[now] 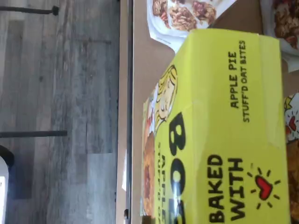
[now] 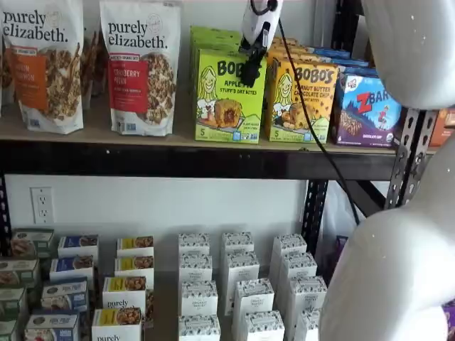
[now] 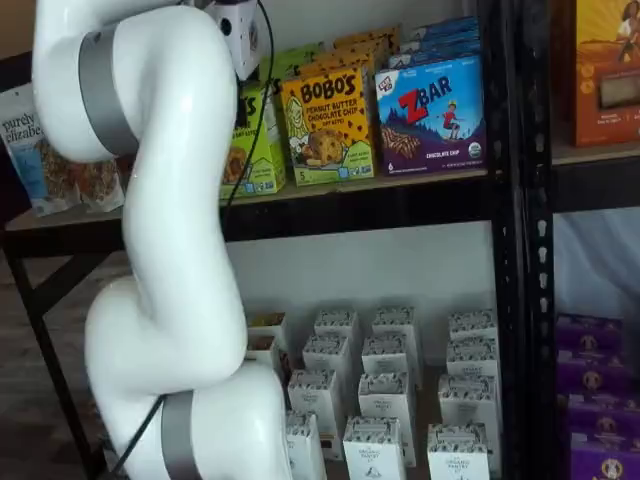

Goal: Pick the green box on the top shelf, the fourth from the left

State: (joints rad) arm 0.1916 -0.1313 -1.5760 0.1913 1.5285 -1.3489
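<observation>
Wrist view fills with the green box (image 1: 219,130) on the top shelf (image 2: 106,135); gripper (image 2: 250,71) hangs at its twelve o'clock, grip undeterminable. Approach step; next, close squarely.

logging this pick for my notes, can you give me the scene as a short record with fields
target: green box, upright at the front of its row
location: top shelf
left neighbour: purely elizabeth bag
right neighbour: orange-yellow Bobo's box
further right: ZBar box
pincer: pincer at the green box's top front edge; finger gap not clear
lift: box not raised off the shelf
</observation>
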